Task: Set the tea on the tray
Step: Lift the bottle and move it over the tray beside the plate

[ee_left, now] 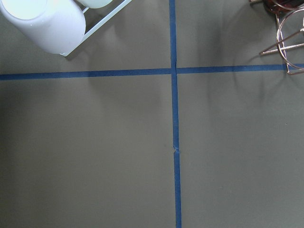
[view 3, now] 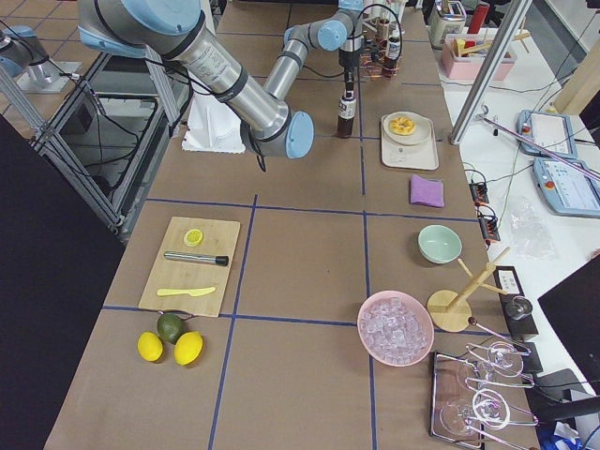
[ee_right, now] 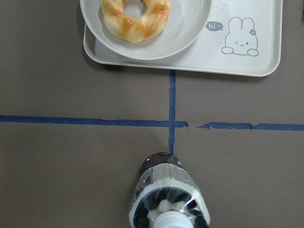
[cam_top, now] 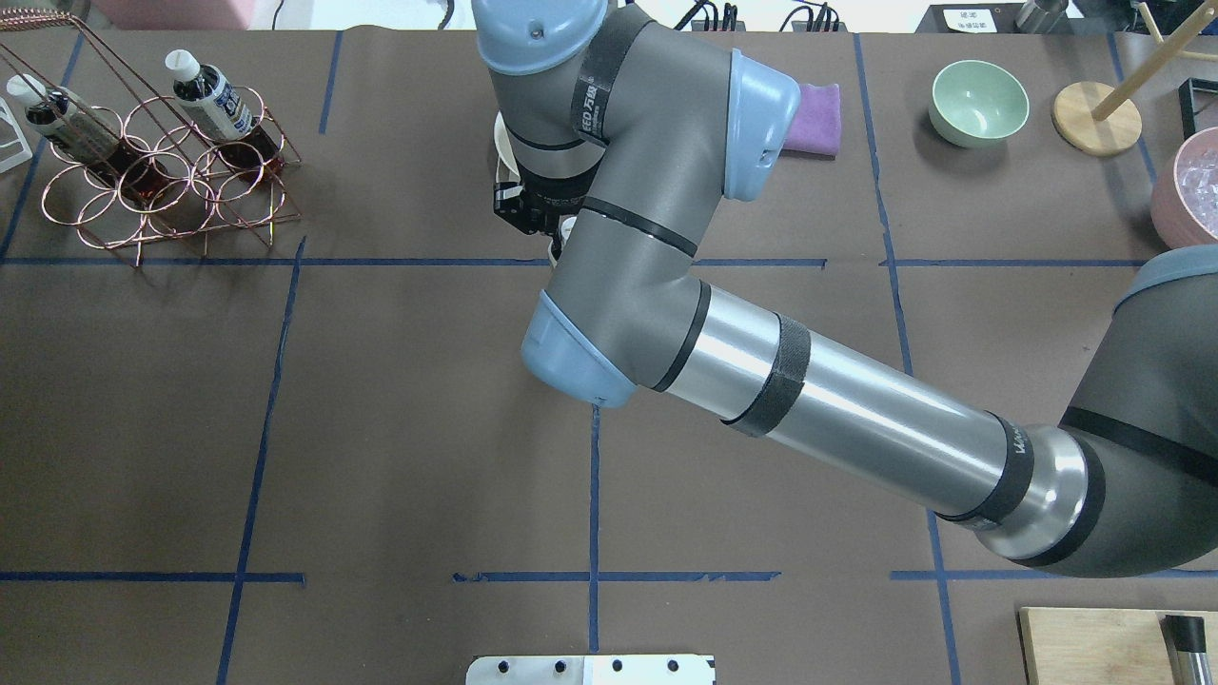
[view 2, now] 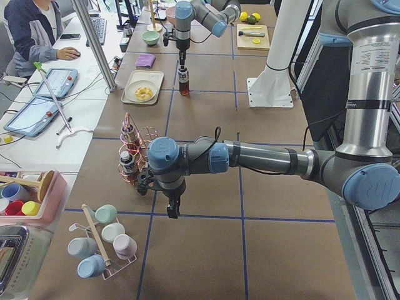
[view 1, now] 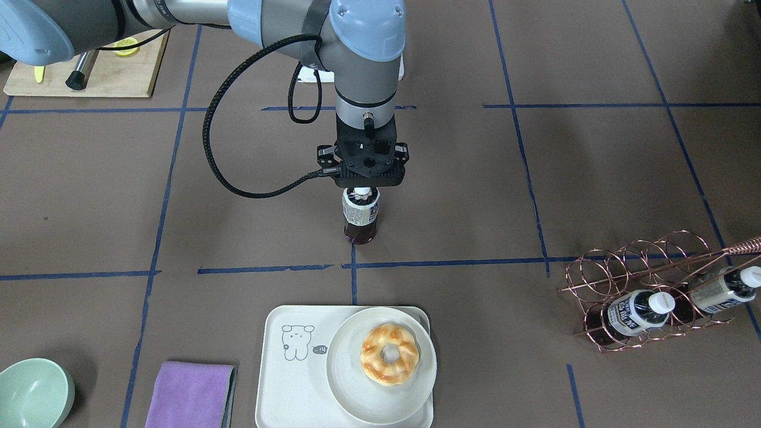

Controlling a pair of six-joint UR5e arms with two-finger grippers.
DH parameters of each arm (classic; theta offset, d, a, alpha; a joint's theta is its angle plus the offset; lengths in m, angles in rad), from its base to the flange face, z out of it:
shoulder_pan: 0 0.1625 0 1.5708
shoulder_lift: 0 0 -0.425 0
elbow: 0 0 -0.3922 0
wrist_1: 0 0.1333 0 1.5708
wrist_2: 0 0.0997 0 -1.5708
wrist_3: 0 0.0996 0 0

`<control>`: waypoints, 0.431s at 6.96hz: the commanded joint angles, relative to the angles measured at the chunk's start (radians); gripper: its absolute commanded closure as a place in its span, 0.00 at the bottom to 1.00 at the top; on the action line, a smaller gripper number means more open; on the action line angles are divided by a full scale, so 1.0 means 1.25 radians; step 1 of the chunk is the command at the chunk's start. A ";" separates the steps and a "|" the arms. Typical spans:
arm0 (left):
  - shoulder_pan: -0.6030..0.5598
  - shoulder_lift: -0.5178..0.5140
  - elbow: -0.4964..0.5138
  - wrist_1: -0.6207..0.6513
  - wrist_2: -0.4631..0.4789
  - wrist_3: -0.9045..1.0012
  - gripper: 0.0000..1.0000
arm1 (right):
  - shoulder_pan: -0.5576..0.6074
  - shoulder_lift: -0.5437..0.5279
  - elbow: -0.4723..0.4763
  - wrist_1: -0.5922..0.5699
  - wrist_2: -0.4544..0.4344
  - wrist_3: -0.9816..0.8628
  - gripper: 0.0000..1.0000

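The tea [view 1: 360, 217] is a small bottle of dark liquid with a white cap, upright near the table's middle. My right gripper [view 1: 362, 191] points straight down and is shut on its cap. I cannot tell whether its base touches the table. The right wrist view shows the tea [ee_right: 168, 199] from above, with the cream tray [ee_right: 247, 61] beyond a blue tape cross. The tray [view 1: 285, 380] has bare room on its bear side. My left gripper [view 2: 172, 209] hangs low beside the rack; I cannot tell if it is open.
A round plate [view 1: 345, 380] with a doughnut [view 1: 389, 353] fills the tray's other half. A copper wire rack [view 1: 648, 291] holds two like bottles [view 1: 639, 312]. A purple cloth [view 1: 190, 395] and green bowl [view 1: 32, 392] lie beside the tray.
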State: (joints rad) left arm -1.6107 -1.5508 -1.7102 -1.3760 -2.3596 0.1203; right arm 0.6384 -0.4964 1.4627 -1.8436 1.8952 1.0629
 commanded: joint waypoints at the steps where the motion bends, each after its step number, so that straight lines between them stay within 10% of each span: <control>1: 0.000 0.000 0.000 0.000 -0.001 -0.001 0.00 | 0.042 0.009 0.004 0.000 -0.002 -0.002 1.00; 3: 0.000 0.000 0.000 0.000 -0.001 -0.001 0.00 | 0.137 0.014 -0.068 0.017 0.069 -0.081 1.00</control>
State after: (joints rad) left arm -1.6107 -1.5508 -1.7104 -1.3760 -2.3606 0.1197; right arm 0.7373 -0.4839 1.4347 -1.8361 1.9230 1.0253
